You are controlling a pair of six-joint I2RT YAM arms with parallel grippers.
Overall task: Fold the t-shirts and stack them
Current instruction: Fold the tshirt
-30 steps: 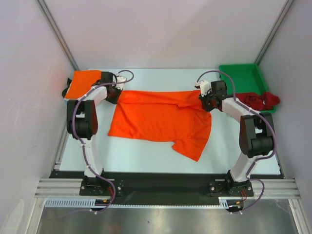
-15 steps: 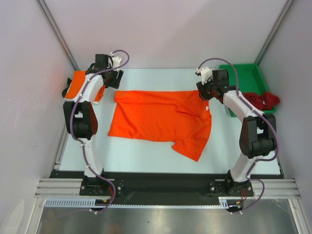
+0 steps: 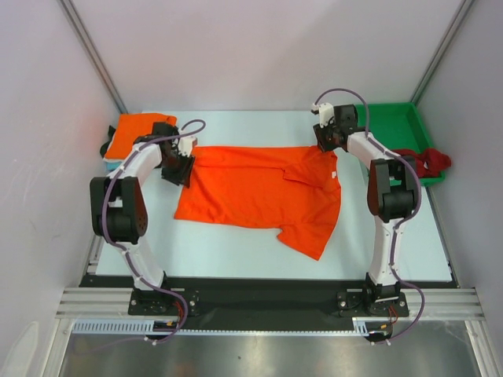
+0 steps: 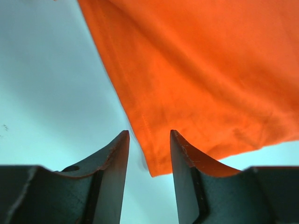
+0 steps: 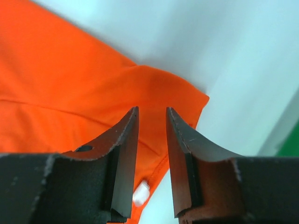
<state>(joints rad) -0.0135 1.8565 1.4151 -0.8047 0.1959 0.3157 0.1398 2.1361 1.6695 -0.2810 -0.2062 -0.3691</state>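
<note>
Pale table (image 3: 236,251), orange t-shirt (image 3: 259,192) lying flat, your left gripper (image 4: 149,135) spread over its corner (right gripper (image 5: 152,112) spread too, opposite corner).

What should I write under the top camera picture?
The left pincer and right pincer poised open at opposite corners of an orange t-shirt on the table.

Green tray (image 3: 395,126) near right hand (image 3: 324,144)
</note>
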